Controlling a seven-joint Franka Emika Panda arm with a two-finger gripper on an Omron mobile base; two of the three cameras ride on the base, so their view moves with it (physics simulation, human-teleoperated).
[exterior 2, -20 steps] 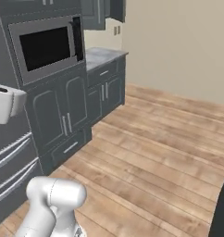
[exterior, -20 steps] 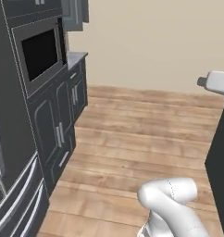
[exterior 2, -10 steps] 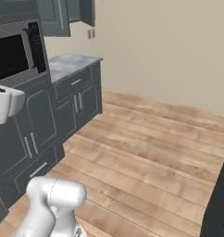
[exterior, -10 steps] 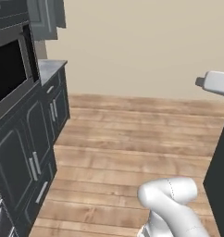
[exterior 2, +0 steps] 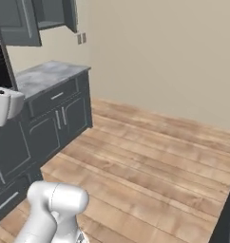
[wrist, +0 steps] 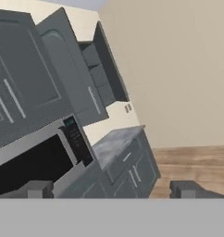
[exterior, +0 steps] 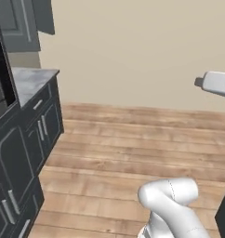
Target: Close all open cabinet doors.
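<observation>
Moved: the base has driven forward, so both base views have shifted. The microwave [exterior: 0, 76] now sits at the far left edge and the bare wall [exterior: 142, 51] takes the middle. This is the camera's move, not the furniture's.
Left, up high: the closed doors [wrist: 14, 88] run above the microwave, each with a long bar handle.
Next along: the near door [wrist: 63, 65] looks swung off its frame, though I cannot be sure of it.
Further right: the open door [wrist: 109, 62] stands edge-on at the wall end of the run, with shelves showing between it and the near door.
Below them: the counter [exterior: 33, 79] tops the base cabinets [exterior: 42, 132], and the plank floor [exterior: 133, 148] stretches off to the right.
Hand: the hand [wrist: 113, 190] is empty, its fingers [wrist: 40, 189] spread wide apart.
Key relation: the open door lies ahead of the hand and above it, well apart, up and left in both base views.
Long axis: door and handle run upright in the room; they lean in the hand view because the hand is rolled.
Count: one door plainly open, one probably open, one arm.
Next, as I judge: close the gap first, then push the outer face towards the frame.
</observation>
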